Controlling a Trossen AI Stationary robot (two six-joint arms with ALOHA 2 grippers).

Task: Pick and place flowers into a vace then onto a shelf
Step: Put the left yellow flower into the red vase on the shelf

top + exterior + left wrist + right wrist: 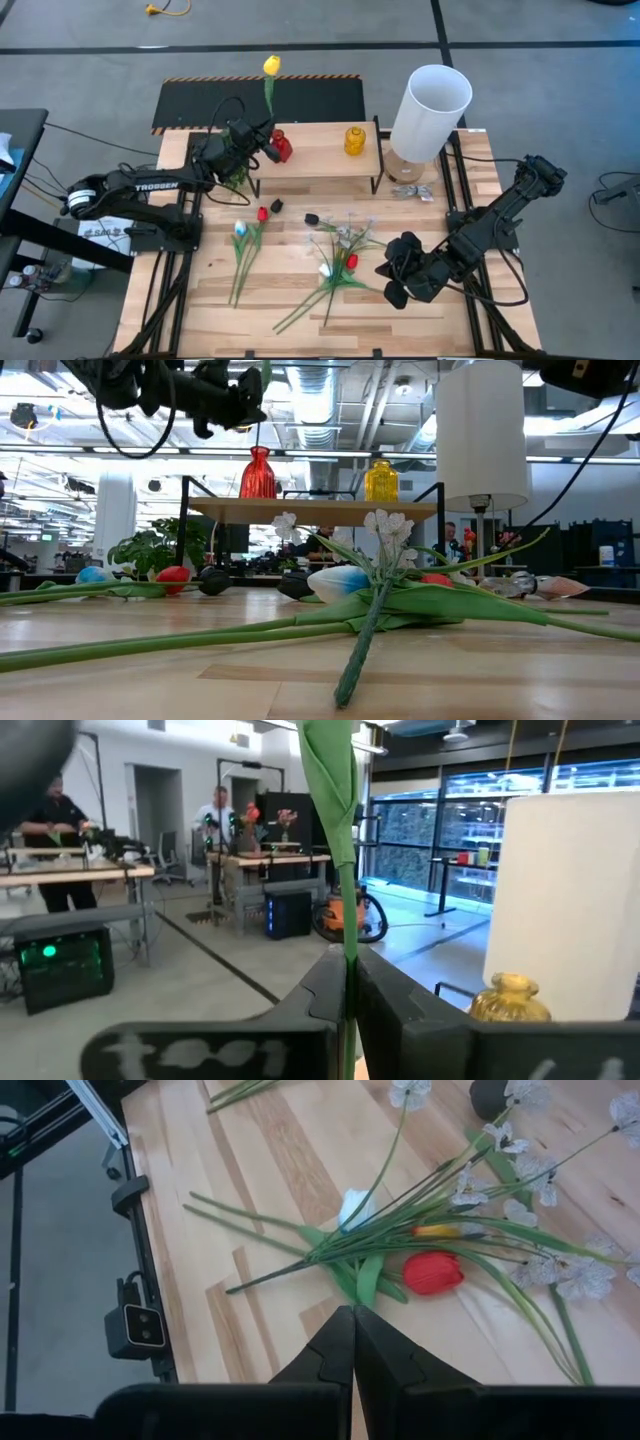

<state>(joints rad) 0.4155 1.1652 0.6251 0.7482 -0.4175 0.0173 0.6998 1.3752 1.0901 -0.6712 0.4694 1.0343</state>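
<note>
Left gripper (268, 143) holds yellow tulip (271, 66) above red vase (281, 146).

Yellow tulip (271, 66) held upright by its green stem above the shelf (320, 160). Other flowers (340, 262) lie flat on the table (290, 300), stems loosely crossed.

The word "TROSSEN" is printed in white capitals along the forearm of the left arm (150, 186), as seen in the high view. Dark print is carried on a white sheet (105, 232) lying under that arm at the table's edge, but it cannot be read. White characters reading roughly "t001" are on the left gripper, as seen in the left wrist view.
</note>
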